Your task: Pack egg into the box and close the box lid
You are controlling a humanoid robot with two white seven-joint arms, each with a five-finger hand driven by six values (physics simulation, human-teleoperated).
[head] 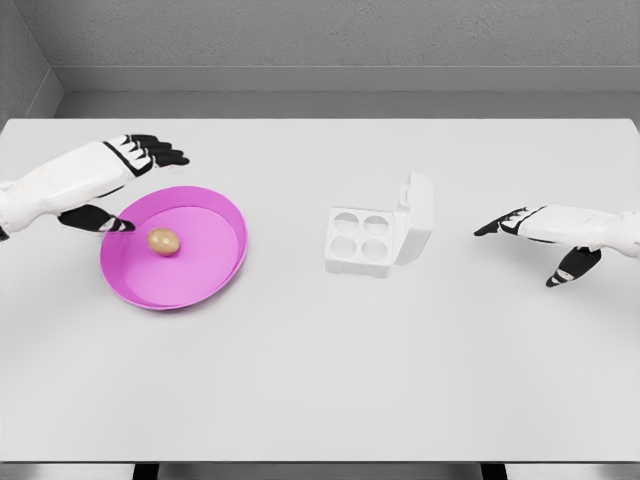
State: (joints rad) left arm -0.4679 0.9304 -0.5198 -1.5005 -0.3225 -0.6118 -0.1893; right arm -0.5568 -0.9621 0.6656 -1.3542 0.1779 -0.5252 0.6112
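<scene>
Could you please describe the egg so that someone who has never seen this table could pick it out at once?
Start at the white table and look to its left half, where a round magenta plate lies just below the left hand. The egg rests inside that plate, left of its centre. It is the only small tan oval in view; the white egg box nearby has four empty cups.

White worktop (320, 380) fills most of the view, plain matte surface. Magenta shallow plate (215, 265) sits on its left half, round, raised rim, well inside the edges. Grey wall (330, 35) behind, grey floor strip (350, 103) between wall and worktop's far edge.
</scene>
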